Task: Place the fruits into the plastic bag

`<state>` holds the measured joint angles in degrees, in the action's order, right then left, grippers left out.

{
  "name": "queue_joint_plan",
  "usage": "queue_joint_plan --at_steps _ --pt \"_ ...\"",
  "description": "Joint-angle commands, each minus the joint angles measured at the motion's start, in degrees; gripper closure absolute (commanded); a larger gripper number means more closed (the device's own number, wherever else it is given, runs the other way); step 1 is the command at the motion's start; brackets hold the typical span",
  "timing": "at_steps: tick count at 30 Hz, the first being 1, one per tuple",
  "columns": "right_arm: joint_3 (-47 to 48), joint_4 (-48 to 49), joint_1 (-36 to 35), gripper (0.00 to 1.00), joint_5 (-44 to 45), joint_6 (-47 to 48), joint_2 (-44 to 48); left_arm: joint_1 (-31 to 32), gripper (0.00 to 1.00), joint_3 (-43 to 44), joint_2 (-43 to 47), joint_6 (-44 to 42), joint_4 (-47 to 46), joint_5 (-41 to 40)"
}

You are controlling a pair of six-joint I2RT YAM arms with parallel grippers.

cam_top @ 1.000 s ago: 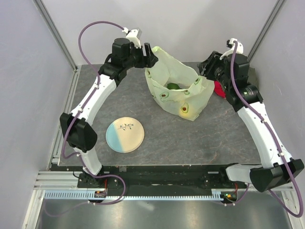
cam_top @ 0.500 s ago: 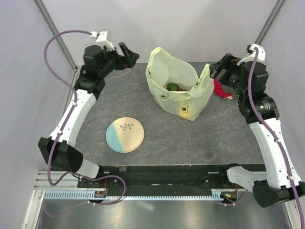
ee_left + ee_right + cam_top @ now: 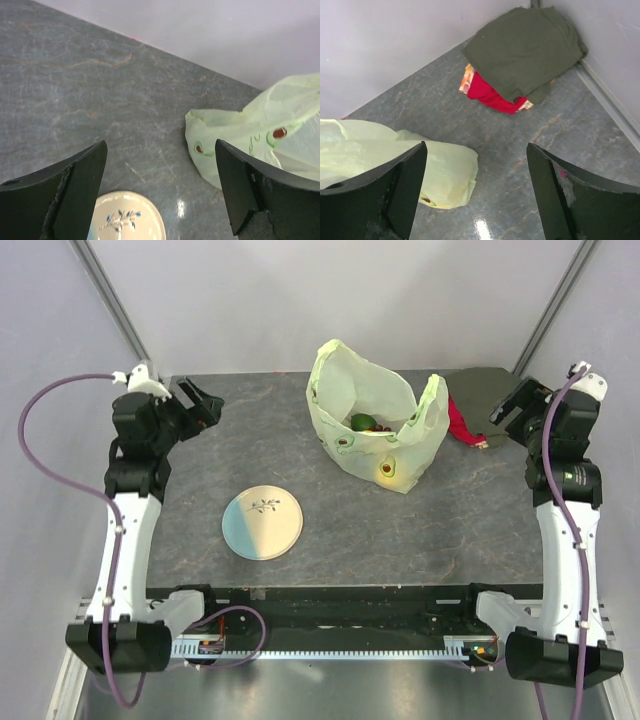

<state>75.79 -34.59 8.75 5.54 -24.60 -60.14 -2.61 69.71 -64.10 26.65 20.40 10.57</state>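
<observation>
The pale green plastic bag (image 3: 400, 455) stands open at the back middle of the table, free of both grippers. Inside its mouth I see a green avocado (image 3: 362, 421) and a dark fruit (image 3: 383, 427); other fruits are hidden. My left gripper (image 3: 203, 401) hovers open over the table's left side, well away from the bag. In the left wrist view the gripper (image 3: 160, 150) holds nothing, with the bag (image 3: 250, 132) ahead on the right. My right gripper (image 3: 512, 406) is open at the far right. In its wrist view the gripper (image 3: 476, 147) is empty, the bag (image 3: 395, 155) to its left.
A pale round plate (image 3: 262, 522) with a leaf sprig lies front left, in front and to the right of my left gripper. A dark green cloth (image 3: 525, 47) over a red cloth (image 3: 492, 95) lies in the back right corner. Walls close in on three sides.
Both arms have pulled back from the bag's handles to the table's sides. Both grippers opened and let the bag go; it stands by itself.
</observation>
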Motion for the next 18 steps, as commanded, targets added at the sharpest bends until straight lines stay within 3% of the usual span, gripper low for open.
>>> queue_joint_plan --at_steps 1,9,18 --pt "-3.71 0.92 0.03 0.12 6.23 2.01 6.34 -0.02 0.05 -5.72 9.15 -2.13 2.62 -2.13" --pt "-12.68 4.09 -0.05 0.11 8.79 0.34 13.2 -0.02 0.04 -11.35 19.08 -4.68 2.88 -5.12" --pt "-14.35 4.97 0.04 0.11 8.08 -0.54 13.82 -0.11 0.04 -11.88 21.12 -5.47 3.85 -5.91"
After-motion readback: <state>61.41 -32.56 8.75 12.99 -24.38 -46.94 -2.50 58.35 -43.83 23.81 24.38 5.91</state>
